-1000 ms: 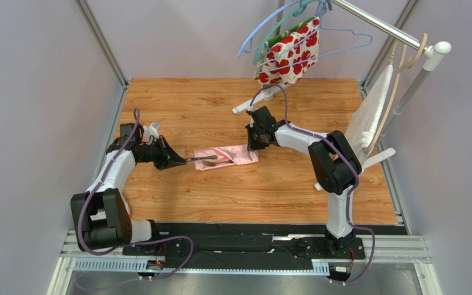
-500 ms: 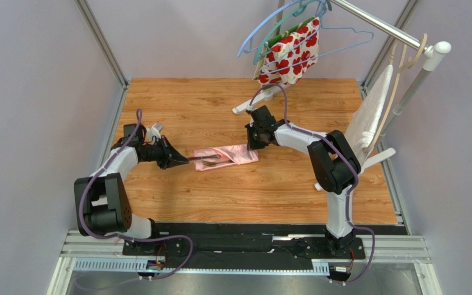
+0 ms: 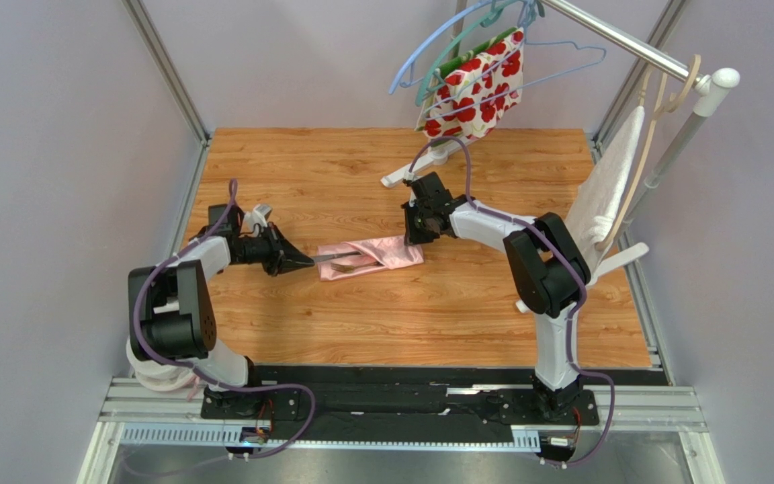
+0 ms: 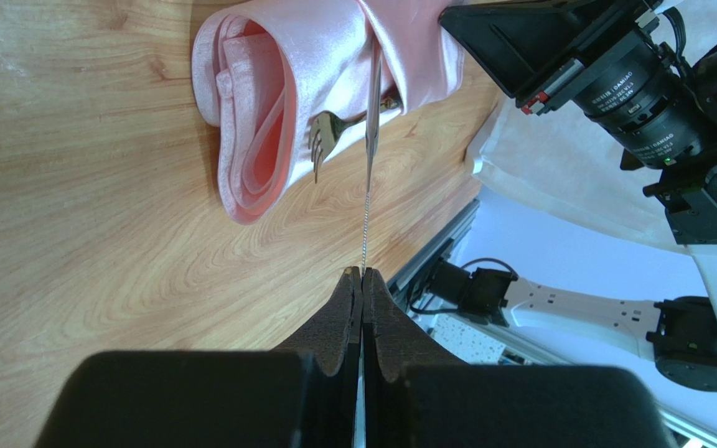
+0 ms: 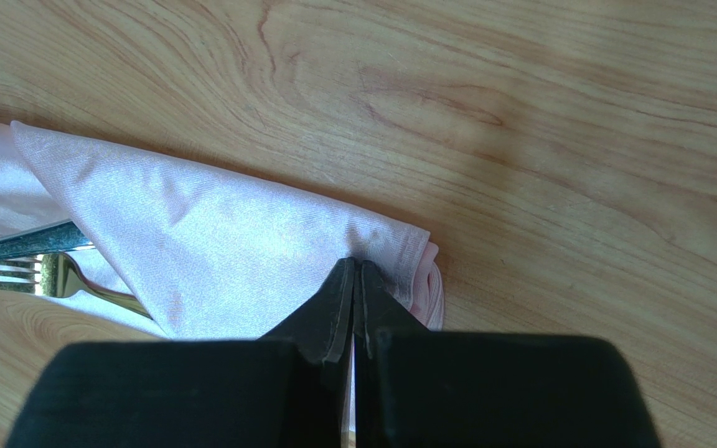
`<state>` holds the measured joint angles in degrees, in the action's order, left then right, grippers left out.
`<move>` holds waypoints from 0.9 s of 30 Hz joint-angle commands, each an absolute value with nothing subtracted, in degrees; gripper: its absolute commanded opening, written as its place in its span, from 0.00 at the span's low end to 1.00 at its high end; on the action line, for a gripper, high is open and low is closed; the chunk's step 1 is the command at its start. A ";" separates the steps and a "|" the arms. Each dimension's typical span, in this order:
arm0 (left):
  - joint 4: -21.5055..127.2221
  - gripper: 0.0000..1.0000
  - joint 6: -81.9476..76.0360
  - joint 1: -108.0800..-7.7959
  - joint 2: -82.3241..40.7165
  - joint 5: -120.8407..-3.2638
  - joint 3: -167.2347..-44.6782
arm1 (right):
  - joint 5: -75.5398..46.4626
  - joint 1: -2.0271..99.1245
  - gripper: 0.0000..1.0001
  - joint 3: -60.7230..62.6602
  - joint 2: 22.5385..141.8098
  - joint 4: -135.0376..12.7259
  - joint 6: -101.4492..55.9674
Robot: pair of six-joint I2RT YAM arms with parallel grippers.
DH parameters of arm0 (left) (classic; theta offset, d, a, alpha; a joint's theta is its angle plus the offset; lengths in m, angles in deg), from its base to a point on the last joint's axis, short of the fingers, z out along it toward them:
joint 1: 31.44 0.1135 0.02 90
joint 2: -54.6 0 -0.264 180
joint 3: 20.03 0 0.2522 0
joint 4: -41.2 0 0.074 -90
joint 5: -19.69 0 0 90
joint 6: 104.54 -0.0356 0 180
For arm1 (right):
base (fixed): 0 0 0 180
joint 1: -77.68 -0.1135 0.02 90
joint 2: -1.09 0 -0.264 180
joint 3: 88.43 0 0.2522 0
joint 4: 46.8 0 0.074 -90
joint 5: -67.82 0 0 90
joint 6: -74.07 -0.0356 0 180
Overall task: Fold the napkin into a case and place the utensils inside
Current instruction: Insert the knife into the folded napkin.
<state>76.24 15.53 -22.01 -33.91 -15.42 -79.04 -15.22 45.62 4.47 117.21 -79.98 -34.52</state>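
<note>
floral cloth [image 3: 477, 91] hanging behind case [image 3: 396, 252], rack [image 3: 724, 78] right

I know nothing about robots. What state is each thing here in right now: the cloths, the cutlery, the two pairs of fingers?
Light-pink shiny cloth napkin: folded into a flat packet, lying down.
Silver-tined fork: in the fold, tines sticking out.
Slim dark knife: held slanting, far end in the fold.
Left arm's fingers: shut on the knife's near end.
Right arm's fingers: shut, tips at the packet's other end.
Red-and-white floral cloth: hanging up.
White cloth: hanging up.
</note>
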 commanded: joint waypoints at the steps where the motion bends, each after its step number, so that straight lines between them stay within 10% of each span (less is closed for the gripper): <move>1: 69.67 0.00 16.22 -21.51 -35.66 -12.40 -77.92 | -15.24 45.60 0.00 4.96 118.34 -79.37 -33.94; 27: 60.59 0.00 16.93 -27.12 -46.90 -10.72 -81.07 | -14.71 45.51 0.00 4.70 118.07 -78.49 -33.15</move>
<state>63.06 18.55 -25.26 -44.64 -9.45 -79.04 -14.76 45.62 4.47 117.27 -79.74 -34.28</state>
